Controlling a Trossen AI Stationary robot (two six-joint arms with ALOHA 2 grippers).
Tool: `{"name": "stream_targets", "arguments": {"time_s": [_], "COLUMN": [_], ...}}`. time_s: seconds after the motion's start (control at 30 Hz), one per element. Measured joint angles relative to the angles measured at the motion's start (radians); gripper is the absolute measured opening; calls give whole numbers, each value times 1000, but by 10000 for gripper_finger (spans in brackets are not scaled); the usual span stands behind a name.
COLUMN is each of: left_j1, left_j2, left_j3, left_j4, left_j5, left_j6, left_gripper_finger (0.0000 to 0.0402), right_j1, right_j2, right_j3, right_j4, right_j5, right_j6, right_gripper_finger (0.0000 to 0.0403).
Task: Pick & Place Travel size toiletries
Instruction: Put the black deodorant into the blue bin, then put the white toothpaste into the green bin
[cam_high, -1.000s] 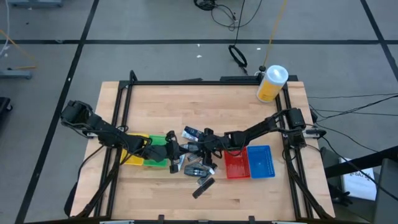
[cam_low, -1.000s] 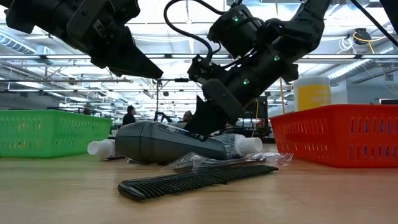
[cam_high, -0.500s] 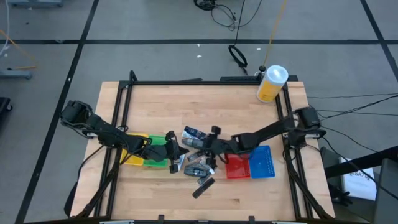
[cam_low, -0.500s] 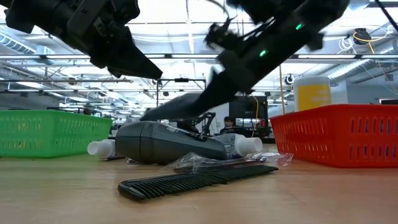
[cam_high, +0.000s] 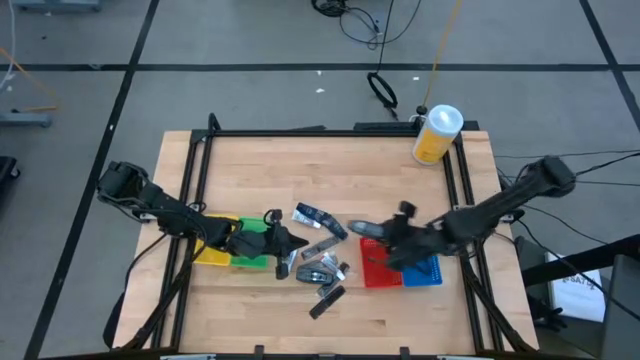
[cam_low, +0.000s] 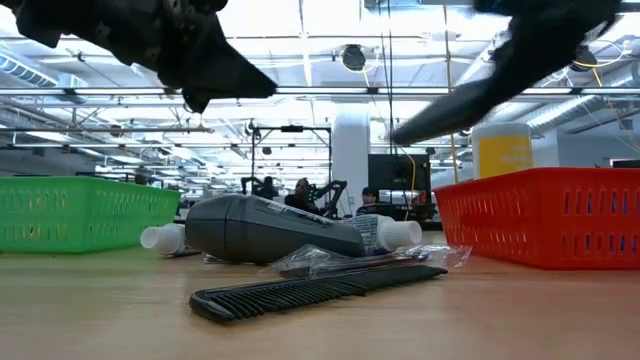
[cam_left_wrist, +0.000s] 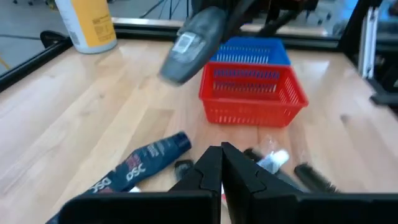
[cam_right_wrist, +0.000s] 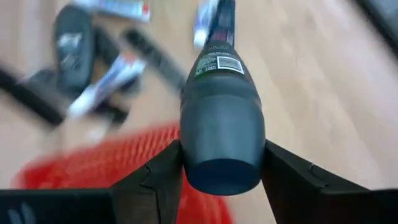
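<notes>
My right gripper (cam_high: 388, 233) hovers over the far left part of the red bin (cam_high: 378, 268), shut on a dark grey tube (cam_high: 364, 229). That tube shows large in the right wrist view (cam_right_wrist: 221, 118) and above the red bin in the left wrist view (cam_left_wrist: 189, 38). My left gripper (cam_high: 294, 243) is shut and hangs above the left side of the toiletry pile (cam_high: 320, 264), touching nothing. A dark blue tube (cam_high: 318, 216), a dark grey bottle (cam_low: 260, 230), white-capped tubes and a black comb (cam_low: 310, 288) lie flat on the table. My right gripper pinches the dark grey tube by its broad end (cam_right_wrist: 221, 163) between the two fingers (cam_right_wrist: 158, 177), coming slanted down from the table's right. The tube points away along the fingers, toward the table's left. It is lifted clear, its narrow free end (cam_low: 405, 132) tilted down.
Yellow (cam_high: 212, 246) and green bins (cam_high: 255, 252) sit left of the pile, under my left arm; a blue bin (cam_high: 422, 264) stands right of the red one. A tall yellow canister with a white lid (cam_high: 437, 133) stands at the far right corner. People show far behind the table.
My right gripper has lifted the dark grey tube out of the pile and carried it up and toward the table's right edge, to above the red bin. The rest of the pile has stayed where it was.
</notes>
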Motion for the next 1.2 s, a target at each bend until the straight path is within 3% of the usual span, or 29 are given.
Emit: {"name": "stream_targets", "arguments": {"time_s": [0.17, 0.27, 0.33, 0.47, 0.63, 0.97, 1.2], "left_j1": [4, 12, 18, 19, 19, 19, 16], "left_j2": [0, 0, 0, 0, 0, 0, 0], "left_j3": [0, 0, 0, 0, 0, 0, 0], "left_j4": [24, 21, 21, 20, 15, -13, -17], "left_j5": [0, 0, 0, 0, 0, 0, 1], "left_j6": [9, 10, 10, 11, -14, -17, -19], "left_gripper_finger": [10, 10, 10, 10, 10, 10, 10], "right_j1": [67, 117, 154, 212, 227, 187, 176], "right_j2": [-196, -274, -298, -275, -177, 11, 59], "right_j3": [48, 54, 55, 55, 52, 33, 33], "right_j4": [-340, -428, -474, -527, -554, -535, -503], "right_j5": [-281, -459, -514, -496, -469, -415, -415], "right_j6": [333, 558, 684, 856, 958, 970, 930], "right_gripper_finger": [174, 175, 176, 177, 178, 186, 249]}}
